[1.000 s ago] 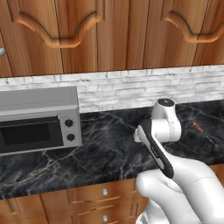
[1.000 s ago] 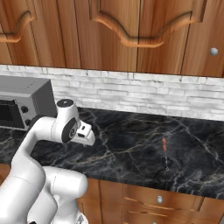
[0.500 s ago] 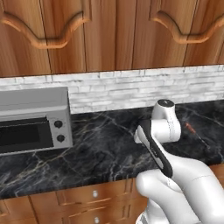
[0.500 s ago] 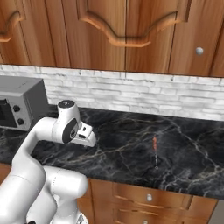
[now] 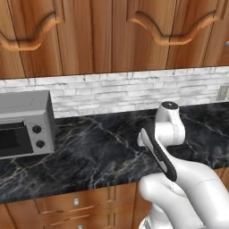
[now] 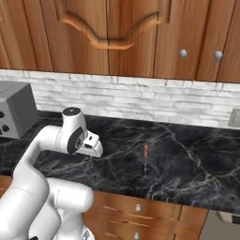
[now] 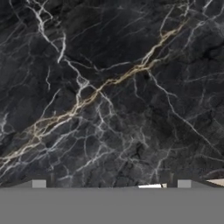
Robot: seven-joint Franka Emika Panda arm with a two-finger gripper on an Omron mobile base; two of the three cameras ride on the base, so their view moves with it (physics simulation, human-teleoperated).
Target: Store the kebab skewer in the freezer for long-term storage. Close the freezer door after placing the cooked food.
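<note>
The kebab skewer (image 6: 146, 157), a thin stick with small red and brown chunks, lies flat on the black marble counter (image 6: 187, 159), to the right of my arm. The arm is folded over the counter's front part, with its hand (image 6: 91, 144) well left of the skewer. In the hand view my gripper (image 7: 111, 184) looks straight at bare marble. Its two fingertips (image 7: 38, 184) stand far apart with nothing between them, so it is open. The freezer and the freezer door are out of view.
A grey toaster oven (image 5: 24, 123) stands on the counter at the left against the white brick backsplash (image 5: 112, 91). Wooden wall cabinets (image 6: 117, 33) hang above and drawers (image 5: 76, 203) run below. A wall outlet (image 6: 234, 117) sits at the far right.
The whole picture has slid left in both base views, so the base has driven right. The toaster oven is now nearer the left edge and the skewer nearer the middle. The arm's pose is unchanged.
</note>
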